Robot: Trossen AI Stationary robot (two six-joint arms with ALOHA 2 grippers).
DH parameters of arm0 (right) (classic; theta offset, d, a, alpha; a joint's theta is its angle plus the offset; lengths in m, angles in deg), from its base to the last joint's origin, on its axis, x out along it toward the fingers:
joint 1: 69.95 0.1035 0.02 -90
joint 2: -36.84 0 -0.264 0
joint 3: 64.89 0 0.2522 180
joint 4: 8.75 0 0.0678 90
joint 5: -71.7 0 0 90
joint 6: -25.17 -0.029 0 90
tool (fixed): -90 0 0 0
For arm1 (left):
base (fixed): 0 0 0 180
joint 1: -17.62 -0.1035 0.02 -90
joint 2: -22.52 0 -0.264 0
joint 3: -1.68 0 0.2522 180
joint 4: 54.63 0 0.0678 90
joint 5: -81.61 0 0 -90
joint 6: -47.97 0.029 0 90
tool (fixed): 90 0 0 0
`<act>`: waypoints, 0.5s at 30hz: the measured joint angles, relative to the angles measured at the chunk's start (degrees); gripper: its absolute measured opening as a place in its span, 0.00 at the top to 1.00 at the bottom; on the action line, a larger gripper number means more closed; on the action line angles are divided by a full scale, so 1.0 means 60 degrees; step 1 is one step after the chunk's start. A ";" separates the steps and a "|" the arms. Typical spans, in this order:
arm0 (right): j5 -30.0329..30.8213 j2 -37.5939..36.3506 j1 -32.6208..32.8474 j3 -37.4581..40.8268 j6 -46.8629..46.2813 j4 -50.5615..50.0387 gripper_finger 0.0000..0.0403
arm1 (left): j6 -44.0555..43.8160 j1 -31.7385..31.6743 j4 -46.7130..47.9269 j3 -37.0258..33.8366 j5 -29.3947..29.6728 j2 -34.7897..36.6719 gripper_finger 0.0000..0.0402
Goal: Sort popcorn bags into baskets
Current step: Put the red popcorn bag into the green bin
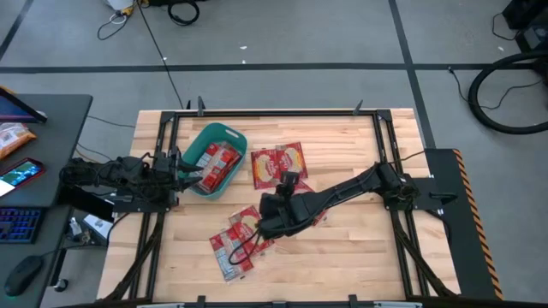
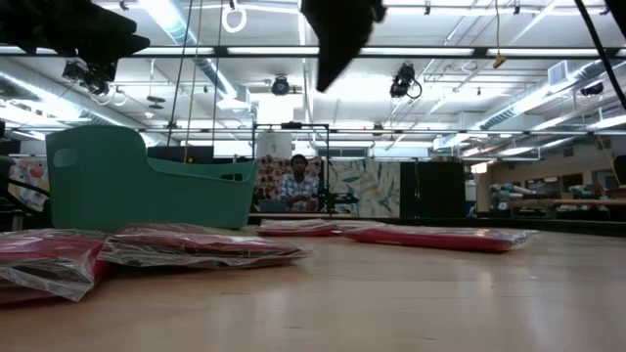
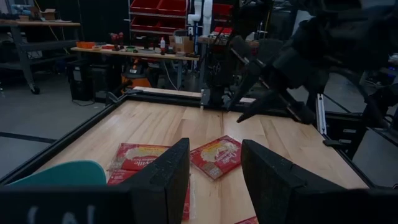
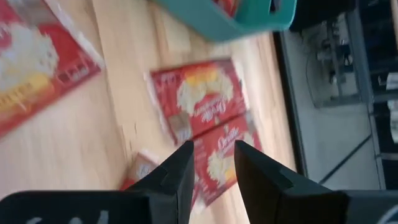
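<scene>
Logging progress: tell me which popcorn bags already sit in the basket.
Only the bags inside the teal basket at the table's left; all others lie flat on the wood.

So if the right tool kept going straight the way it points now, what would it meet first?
Probably the popcorn bags lying on the table just ahead of the right tool. Its open fingers frame the lower bags in that cluster, though how far above them it sits is unclear.
</scene>
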 joint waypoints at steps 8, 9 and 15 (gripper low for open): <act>0.0043 -0.1929 0.0004 0.2183 -0.1041 0.0549 0.74 | -0.0029 0.0000 -0.0001 0.0000 0.0000 0.0000 0.62; 0.0115 -0.2240 0.0007 0.2473 -0.1049 0.0807 0.75 | -0.0026 -0.0003 -0.0001 0.0000 0.0001 0.0000 0.62; 0.0305 -0.4174 -0.0053 0.4376 -0.0439 0.3073 0.76 | -0.0008 -0.0004 -0.0007 0.0000 0.0098 0.0000 0.63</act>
